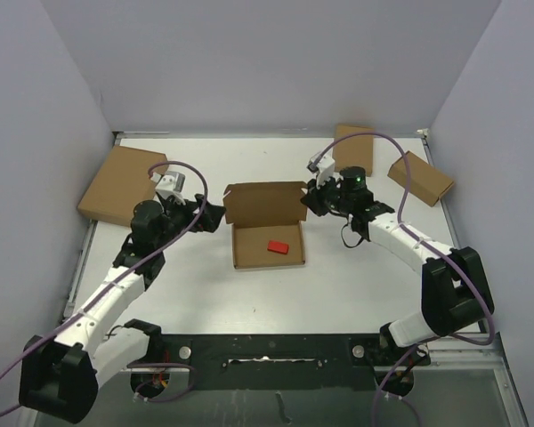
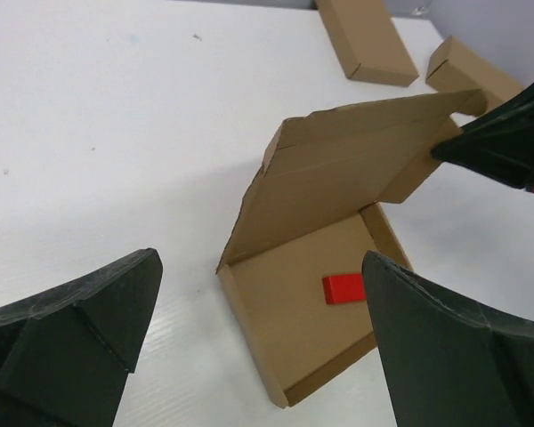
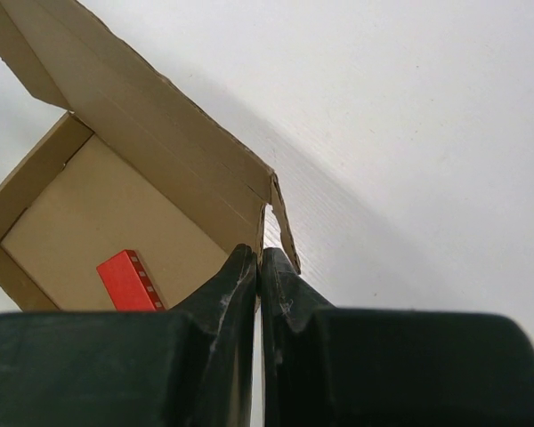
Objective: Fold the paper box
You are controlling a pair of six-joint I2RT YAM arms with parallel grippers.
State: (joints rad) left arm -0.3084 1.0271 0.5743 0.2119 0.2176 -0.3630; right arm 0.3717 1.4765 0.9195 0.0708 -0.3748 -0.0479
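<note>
The brown cardboard mailer box (image 1: 265, 233) lies in the middle of the white table (image 1: 187, 285), between my two arms. Its shallow tray is flat on the table, and the hinged lid (image 2: 356, 169) stands up, tilted over the tray from the far side. A small red rectangular block (image 1: 278, 246) lies inside the tray, nearer to the right wall.

The fingers of my right gripper (image 3: 261, 258) are pressed together, and I judge they pinch the thin side flap (image 3: 283, 227) at the right corner of the lid. The fingers of my left gripper (image 2: 260, 262) are spread wide with nothing between them. They hover near the left side of the box and do not touch it.

I think the step in hand is to bring the lid down and tuck its flaps into the tray. To do this well, my left gripper should go to the left corner of the lid, opposite the right one, so that both sides come down together and the lid does not twist. Each side flap must turn inward before the lid is low, otherwise it will stay outside the tray wall. My right pinch should be light, because this cardboard creases easily. The tray is light too, so I should push downward and not sideways.
</note>
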